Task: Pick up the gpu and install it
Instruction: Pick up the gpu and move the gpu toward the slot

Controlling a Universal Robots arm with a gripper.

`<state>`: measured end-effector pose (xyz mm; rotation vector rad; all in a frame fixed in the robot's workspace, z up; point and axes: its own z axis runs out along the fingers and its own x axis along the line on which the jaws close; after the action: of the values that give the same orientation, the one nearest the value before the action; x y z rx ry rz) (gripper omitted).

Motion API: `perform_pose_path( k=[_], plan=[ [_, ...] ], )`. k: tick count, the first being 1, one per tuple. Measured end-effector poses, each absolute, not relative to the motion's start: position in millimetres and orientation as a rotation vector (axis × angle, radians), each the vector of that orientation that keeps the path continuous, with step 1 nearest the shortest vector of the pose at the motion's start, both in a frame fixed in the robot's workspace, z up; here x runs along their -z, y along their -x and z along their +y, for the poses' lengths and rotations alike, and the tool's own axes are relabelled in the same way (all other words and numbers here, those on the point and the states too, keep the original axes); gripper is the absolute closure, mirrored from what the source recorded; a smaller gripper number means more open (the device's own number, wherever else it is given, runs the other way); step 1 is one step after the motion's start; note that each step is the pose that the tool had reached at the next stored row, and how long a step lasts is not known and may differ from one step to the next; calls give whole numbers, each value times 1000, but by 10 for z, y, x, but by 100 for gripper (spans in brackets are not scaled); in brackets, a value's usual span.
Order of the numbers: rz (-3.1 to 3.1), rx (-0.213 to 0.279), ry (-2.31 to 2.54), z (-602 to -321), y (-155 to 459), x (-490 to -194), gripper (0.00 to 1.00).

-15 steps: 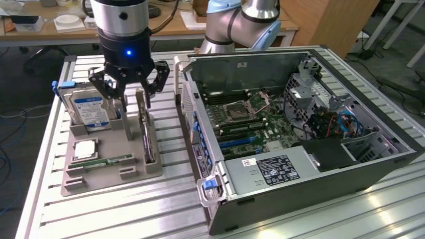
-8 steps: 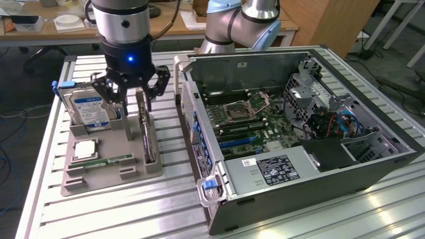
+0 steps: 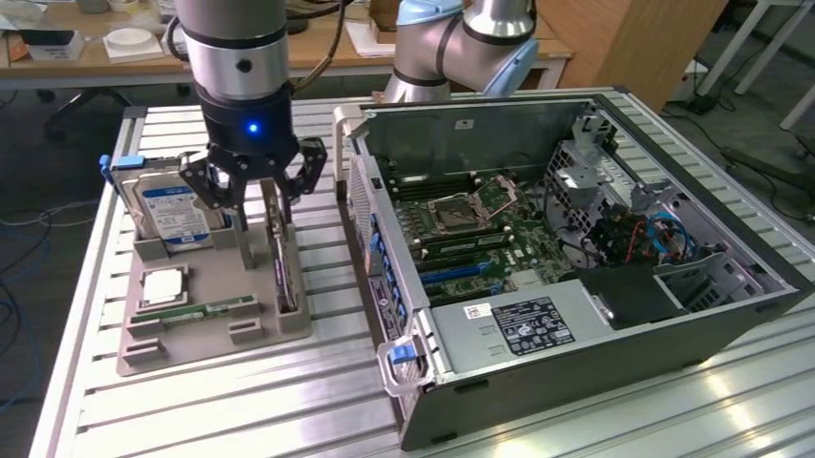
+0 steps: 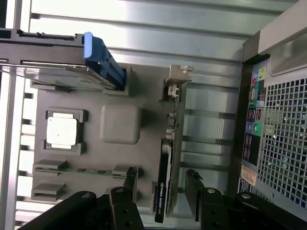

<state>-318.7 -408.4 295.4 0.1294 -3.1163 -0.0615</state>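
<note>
We see the gripper [image 3: 263, 191] low over the grey holder tray [image 3: 191, 339] on the bench [image 3: 319, 401], fingers [image 4: 194, 184] spread wide, nothing gripped. The gpu [image 3: 286, 272] stands on edge in the tray, btwn the fingers in wrist view, near the open PC case [image 3: 574, 258].

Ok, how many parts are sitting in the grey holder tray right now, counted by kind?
Hard drive: 1
CPU: 1
RAM stick: 1
GPU: 1
Total: 4
</note>
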Motion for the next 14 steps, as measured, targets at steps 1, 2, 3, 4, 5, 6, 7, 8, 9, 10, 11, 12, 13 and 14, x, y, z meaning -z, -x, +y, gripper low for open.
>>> perform_pose_path(
  k=[1, 2, 3, 4, 5, 6, 7, 8, 9, 10, 11, 12, 13, 14],
  plan=[
    [-3116, 62, -129, -4084, 3187, -2936, 47],
    [-3116, 61, -129, -4084, 3187, -2919, 47],
    [-3116, 62, -129, -4084, 3186, -2900, 47],
    [-3116, 62, -129, -4084, 3185, -2883, 47],
    [-3116, 61, -129, -4084, 3183, -2865, 47],
    [-3116, 61, -129, -4084, 3182, -2846, 47],
    [-3116, 61, -129, -4084, 3180, -2827, 47],
    [-3116, 61, -128, -4084, 3178, -2810, 47],
    [-3116, 61, -126, -4084, 3177, -2792, 47],
    [-3117, 62, -122, -4084, 3176, -2773, 47],
    [-3117, 62, -117, -4084, 3176, -2755, 47],
    [-3117, 62, -112, -4084, 3176, -2737, 47],
    [-3117, 62, -109, -4084, 3175, -2720, 47],
    [-3117, 62, -107, -4085, 3174, -2700, 47]
  ],
)
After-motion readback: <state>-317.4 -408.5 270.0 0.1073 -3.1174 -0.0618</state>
